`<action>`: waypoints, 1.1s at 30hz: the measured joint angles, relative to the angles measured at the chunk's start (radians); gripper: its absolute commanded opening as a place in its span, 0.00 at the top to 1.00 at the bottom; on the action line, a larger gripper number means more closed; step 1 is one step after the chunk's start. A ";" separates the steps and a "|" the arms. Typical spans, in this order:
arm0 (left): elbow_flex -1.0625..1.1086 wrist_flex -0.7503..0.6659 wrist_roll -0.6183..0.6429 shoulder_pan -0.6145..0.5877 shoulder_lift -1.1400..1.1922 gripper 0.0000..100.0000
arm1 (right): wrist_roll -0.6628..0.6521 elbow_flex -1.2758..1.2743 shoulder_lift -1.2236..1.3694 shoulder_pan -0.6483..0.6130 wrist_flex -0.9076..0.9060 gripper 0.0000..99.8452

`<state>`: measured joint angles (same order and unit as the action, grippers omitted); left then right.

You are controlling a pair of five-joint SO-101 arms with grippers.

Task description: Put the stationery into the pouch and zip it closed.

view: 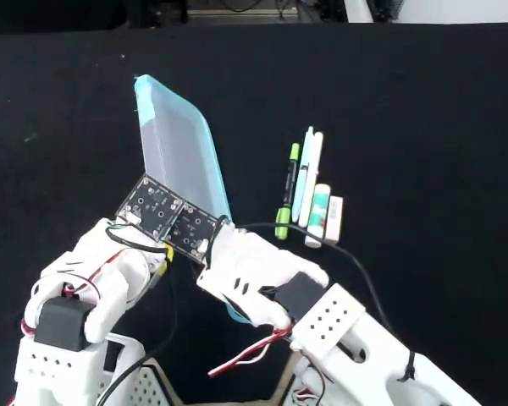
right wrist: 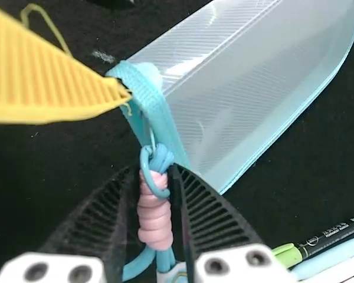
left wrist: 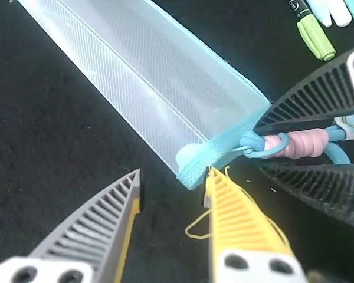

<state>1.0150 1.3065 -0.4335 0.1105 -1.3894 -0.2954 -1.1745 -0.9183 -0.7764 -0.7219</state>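
Observation:
A translucent pouch [view: 179, 148] with a teal edge lies on the black table, its near corner under both wrists. My right gripper [right wrist: 155, 177] is shut on the pink-and-blue zipper pull cord [right wrist: 153, 218] at that corner. My left gripper [left wrist: 174, 177] stands open, and the teal fabric tab [left wrist: 192, 165] at the pouch's end lies between its grey and yellow fingers, against the yellow one [right wrist: 47, 82]. The stationery [view: 309, 190] lies in a row to the right of the pouch: a green highlighter [view: 286, 190], two pale pens and two short white items.
Black cloth covers the whole table [view: 406, 101]. Both arms crowd the front middle, with loose cables [view: 245, 355] between them. The stationery row lies just beyond the right arm's wrist. Open table stretches to the far left and far right.

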 measured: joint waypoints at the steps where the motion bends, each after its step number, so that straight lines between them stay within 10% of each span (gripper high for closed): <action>1: 0.008 0.000 0.000 0.000 -0.005 0.82 | 0.000 0.000 0.000 0.000 0.000 0.99; 33: 0.097 -0.141 0.293 -0.074 0.002 0.82 | 0.002 0.020 0.000 0.000 0.008 0.99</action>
<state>1.1116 1.1653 -0.1404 0.0368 -1.3878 -0.2938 -1.1546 -0.9183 -0.7764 -0.7142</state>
